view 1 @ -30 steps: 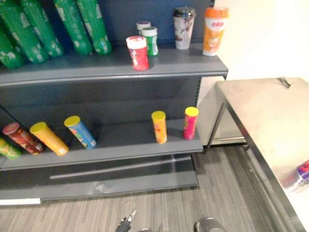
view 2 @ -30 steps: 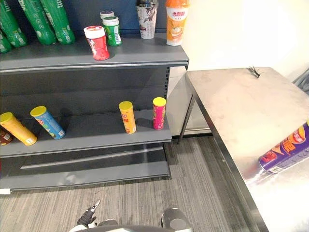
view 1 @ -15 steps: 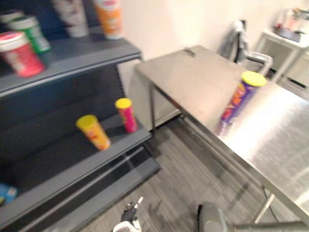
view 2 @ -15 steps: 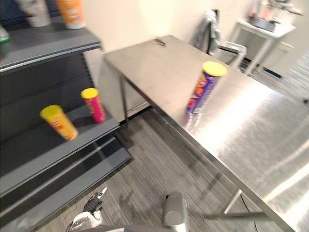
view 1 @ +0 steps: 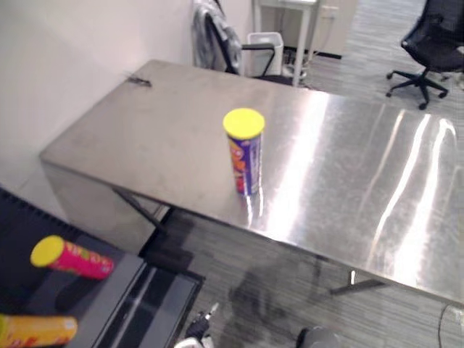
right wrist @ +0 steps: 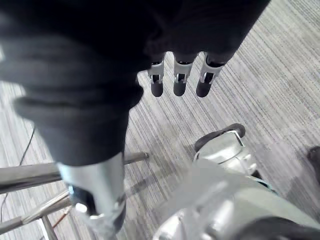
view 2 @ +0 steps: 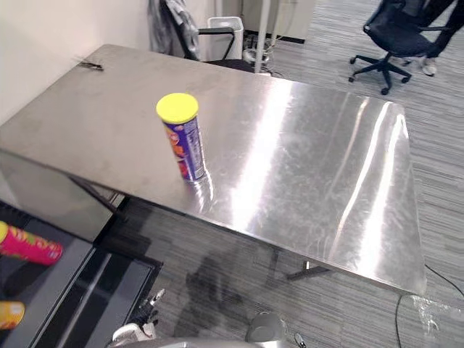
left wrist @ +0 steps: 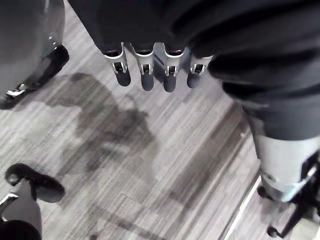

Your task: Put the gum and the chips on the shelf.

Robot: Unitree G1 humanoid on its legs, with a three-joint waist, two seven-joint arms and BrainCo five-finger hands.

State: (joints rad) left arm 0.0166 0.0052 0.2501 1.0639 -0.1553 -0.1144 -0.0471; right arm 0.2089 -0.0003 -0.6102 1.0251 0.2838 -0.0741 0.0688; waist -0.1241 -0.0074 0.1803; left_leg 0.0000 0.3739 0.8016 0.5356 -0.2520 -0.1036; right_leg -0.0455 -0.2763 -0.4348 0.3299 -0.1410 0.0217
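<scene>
A purple chips can with a yellow lid stands upright on the steel table, near its front edge and left of the middle. The same can has nothing touching it. My left hand hangs low over the grey carpet, fingers straight and holding nothing. My right hand also hangs above the floor beside a table leg, fingers straight and empty. Both hands are well below the table top and far from the can.
The dark shelf's end sits at the lower left, with a pink can and an orange can standing on it. Beyond the table are a chair draped with a jacket, a white bin and a black office chair.
The camera has swung right, away from the shelf and onto the steel table. The chips can is now near the middle of the view. Nothing has been moved or grasped.
</scene>
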